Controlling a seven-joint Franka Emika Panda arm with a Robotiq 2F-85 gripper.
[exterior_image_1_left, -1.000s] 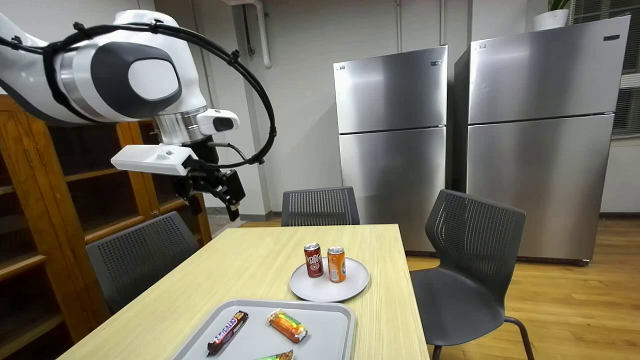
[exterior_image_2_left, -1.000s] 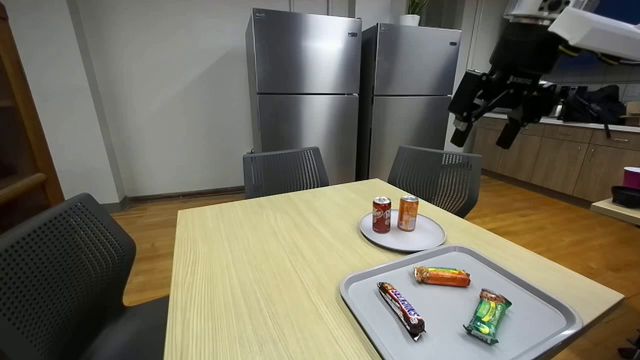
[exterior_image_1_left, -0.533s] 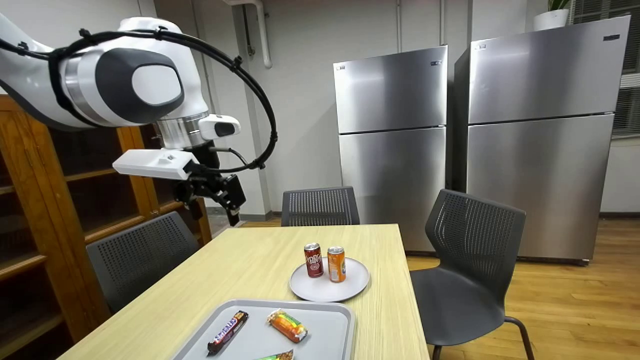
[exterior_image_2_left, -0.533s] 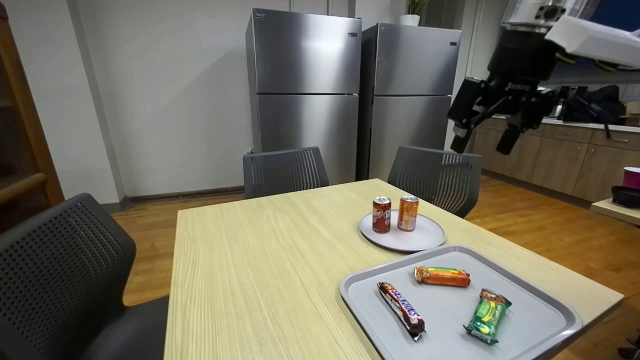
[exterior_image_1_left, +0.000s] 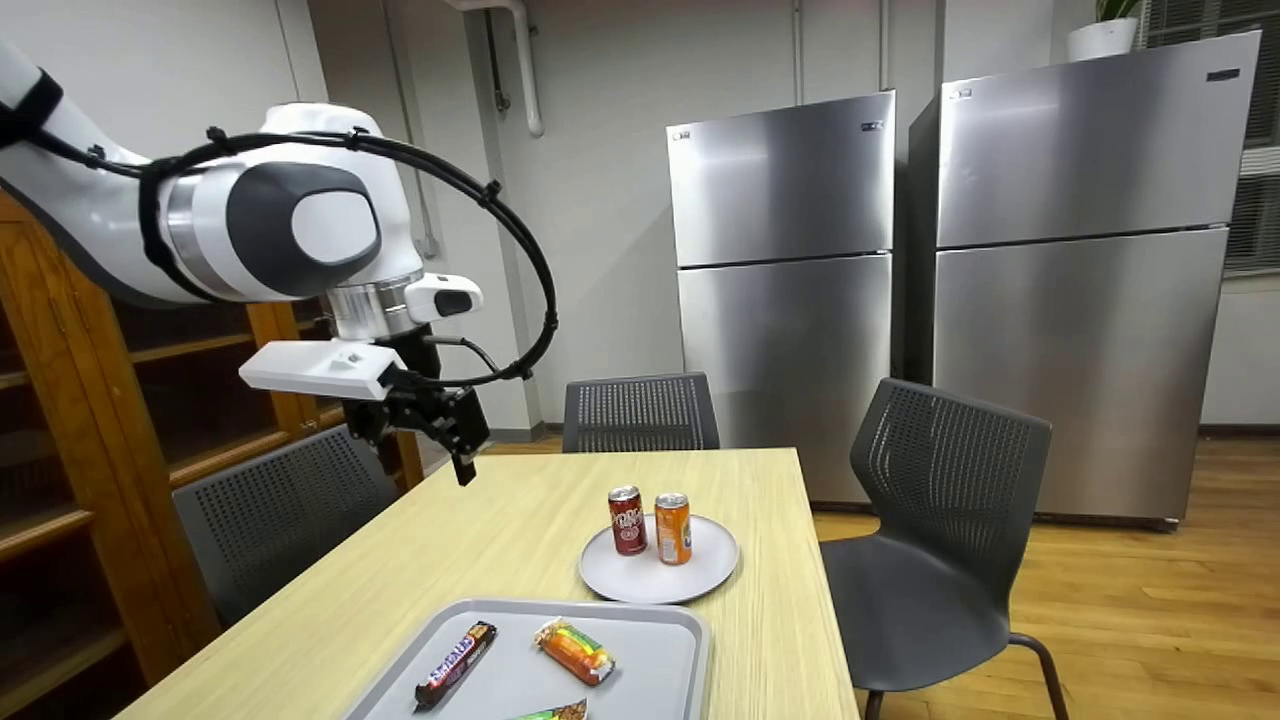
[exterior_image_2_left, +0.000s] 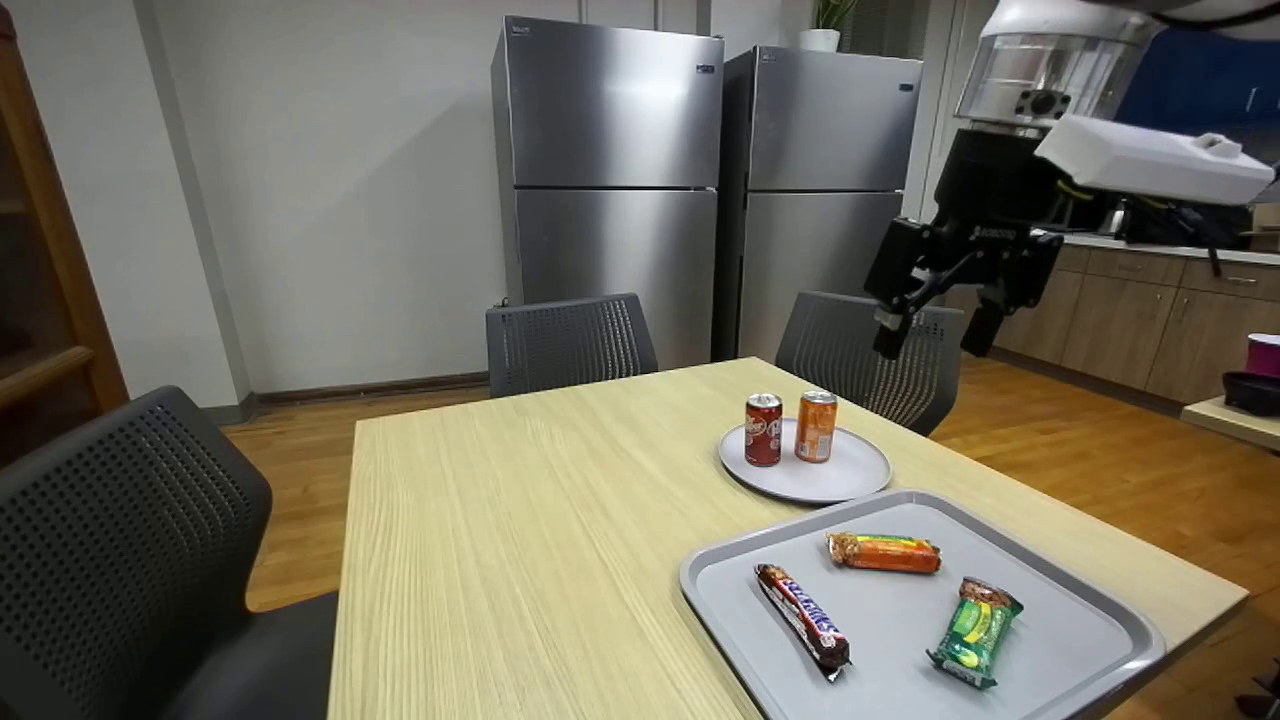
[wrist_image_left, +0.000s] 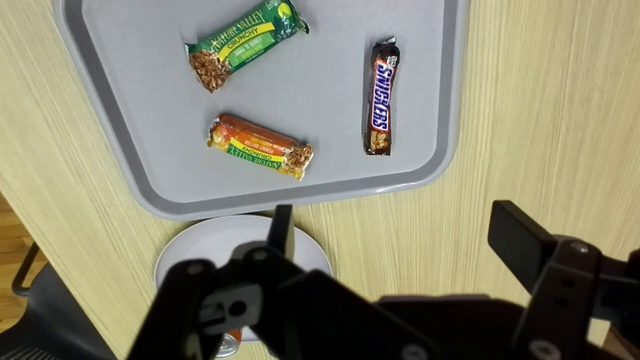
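My gripper (exterior_image_2_left: 932, 342) hangs in the air above the table, open, with nothing between its fingers. In the wrist view the gripper (wrist_image_left: 397, 225) stands wide over bare wood grain and part of a plate (wrist_image_left: 310, 250). On a grey tray (wrist_image_left: 330, 80) lie a Snickers bar (wrist_image_left: 381, 100), a green Nature Valley bar (wrist_image_left: 247, 42) and an orange Nature Valley bar (wrist_image_left: 260, 147). A dark red Dr Pepper can (exterior_image_2_left: 763, 430) and an orange can (exterior_image_2_left: 816, 427) stand upright on the round plate (exterior_image_2_left: 862, 470). In the wrist view the gripper hides most of the cans.
The wooden table (exterior_image_2_left: 520, 540) bears the tray and plate, which sit close together. Dark chairs (exterior_image_1_left: 950, 500) surround it. Two steel refrigerators (exterior_image_1_left: 785, 290) stand behind. A wooden cabinet (exterior_image_1_left: 90, 400) lies beside the arm in an exterior view.
The arm and gripper have come down toward the table, mostly in the last half second, with a small sideways shift. Jaws stay open. Cans, bars, plate and tray have not moved.
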